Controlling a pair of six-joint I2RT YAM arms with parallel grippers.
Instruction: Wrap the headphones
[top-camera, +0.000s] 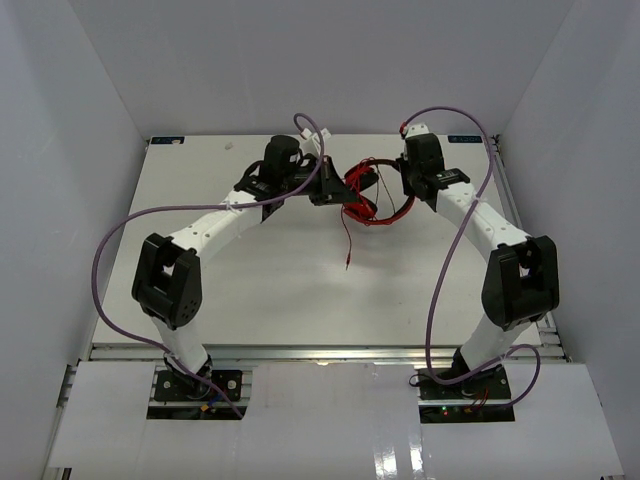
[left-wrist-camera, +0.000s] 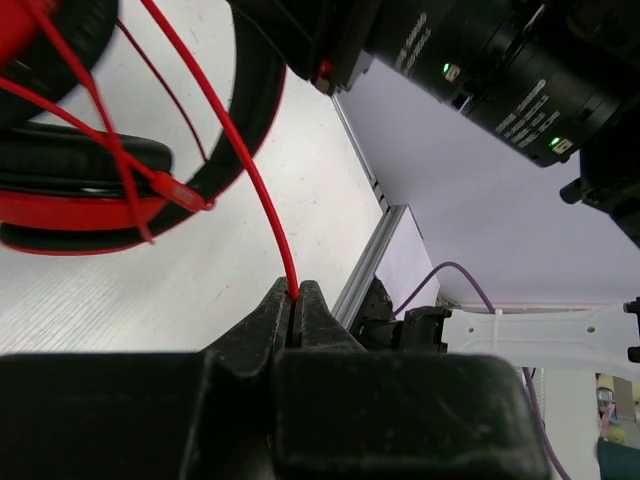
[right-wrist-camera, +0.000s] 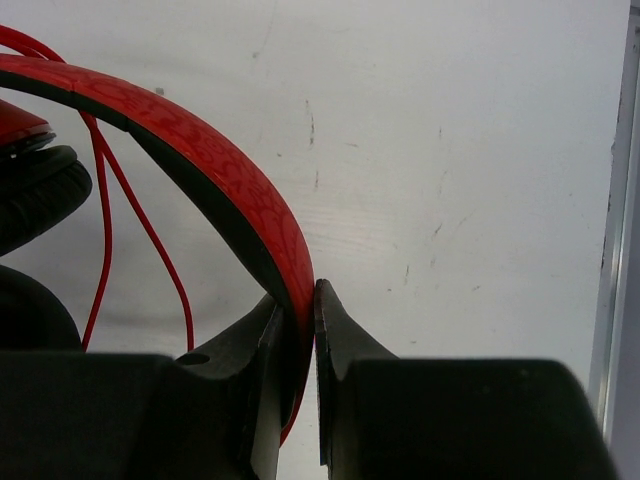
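White-walled enclosure, pale counter (top-camera: 250, 290): red headphones (top-camera: 372, 196) sit in the upper centre of the overhead frame, between two arms. Left tool (left-wrist-camera: 298, 302), pinched almost closed, grips the thin red cord (left-wrist-camera: 245, 165), which runs up toward the black-padded ear cups (left-wrist-camera: 80, 190) at upper left of the wrist view. Right tool (right-wrist-camera: 303, 305) clamps narrowly on the red headband (right-wrist-camera: 200, 165), at lower centre of its own view. Overhead, a loose length of cord trails toward the frame's centre; whether its tip touches the counter cannot be told.
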